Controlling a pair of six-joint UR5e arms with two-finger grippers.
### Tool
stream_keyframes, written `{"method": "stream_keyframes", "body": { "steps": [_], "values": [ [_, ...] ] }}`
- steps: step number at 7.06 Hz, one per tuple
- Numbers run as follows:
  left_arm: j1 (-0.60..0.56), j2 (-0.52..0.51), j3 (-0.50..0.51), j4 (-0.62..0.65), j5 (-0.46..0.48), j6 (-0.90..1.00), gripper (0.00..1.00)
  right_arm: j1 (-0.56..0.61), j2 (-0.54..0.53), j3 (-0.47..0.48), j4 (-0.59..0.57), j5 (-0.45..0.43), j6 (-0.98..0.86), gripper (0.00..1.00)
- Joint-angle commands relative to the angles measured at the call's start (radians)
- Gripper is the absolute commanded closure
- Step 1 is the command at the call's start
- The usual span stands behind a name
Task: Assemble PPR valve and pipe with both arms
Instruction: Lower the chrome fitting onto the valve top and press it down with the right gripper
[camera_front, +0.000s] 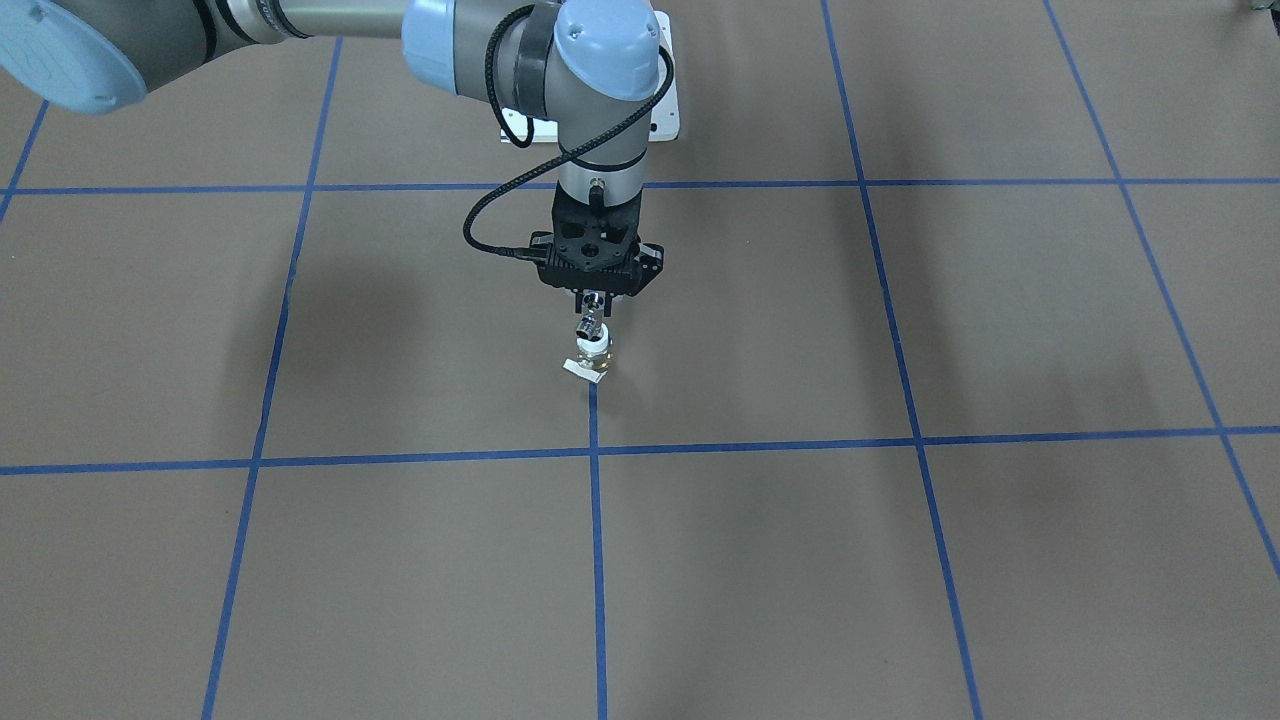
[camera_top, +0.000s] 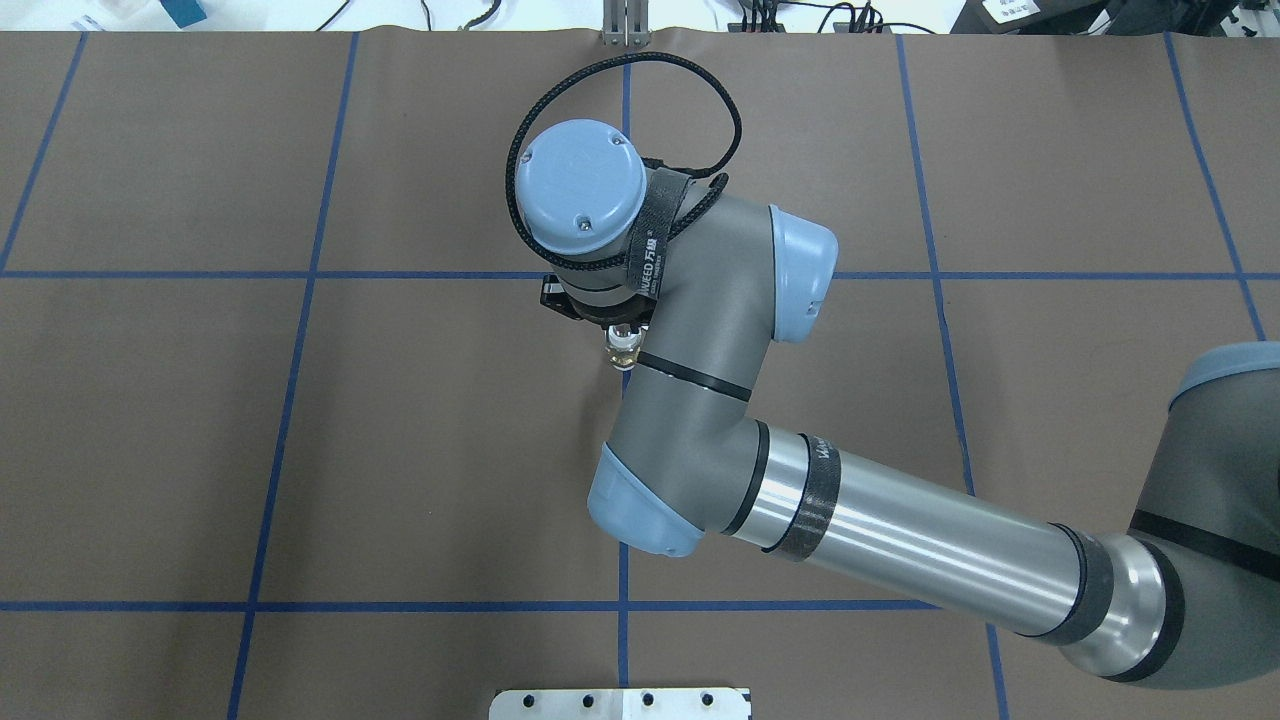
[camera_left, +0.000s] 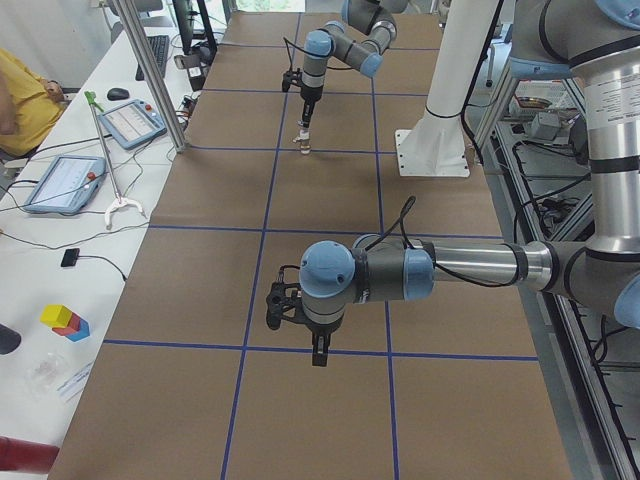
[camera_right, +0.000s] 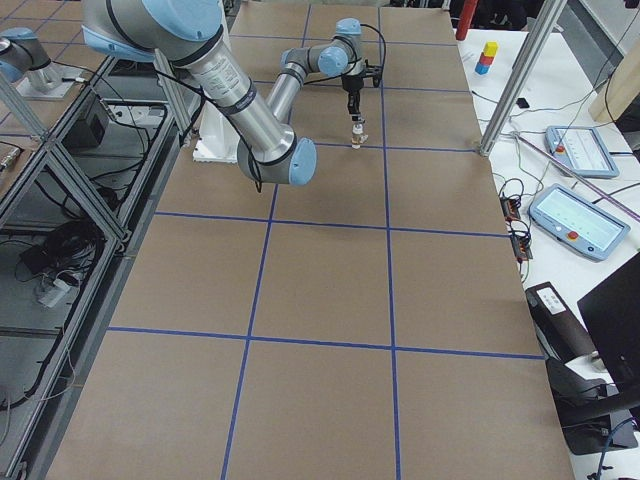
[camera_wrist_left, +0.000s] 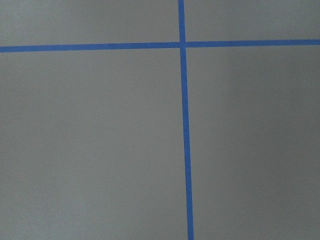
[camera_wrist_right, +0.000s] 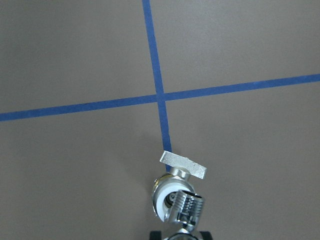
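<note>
Chrome pipe (camera_front: 590, 326), likely stiff and slick, hung pinched topside in the right hand (camera_front: 593, 300) over the valve (camera_front: 594, 358); opening of left hand (camera_left: 318, 355) unclear.

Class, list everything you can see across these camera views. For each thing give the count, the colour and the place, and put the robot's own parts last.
PPR valve with white plastic collar and brass-silver metal body: one, white and metallic, upright on a blue line near the table's middle.
short shiny chrome metal pipe: one, silver, directly above the valve's collar, held.
brown paper-covered table: one, brown with a blue tape grid.
white pedestal base: one, white, at the table's robot side.
tablets: two, grey-blue, on the side bench.
toy blocks: one small stack, yellow, red and blue, on the side bench.
right arm: one, grey with light-blue caps, over the valve, jaws shut on the pipe.
left arm: one, same colours, over bare table; jaws' state unclear.
</note>
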Motion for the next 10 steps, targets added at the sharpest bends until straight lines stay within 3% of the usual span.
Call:
{"method": "stream_keyframes", "body": {
  "steps": [1,10],
  "values": [
    [0.000,-0.001,0.000,0.000,0.000,0.000,0.00,0.000,-0.005,-0.002,0.005,-0.001,0.000,1.00],
    [0.000,-0.001,0.002,0.000,0.000,0.000,0.00,0.000,-0.005,-0.009,0.024,-0.001,0.000,1.00]
  ]
}}
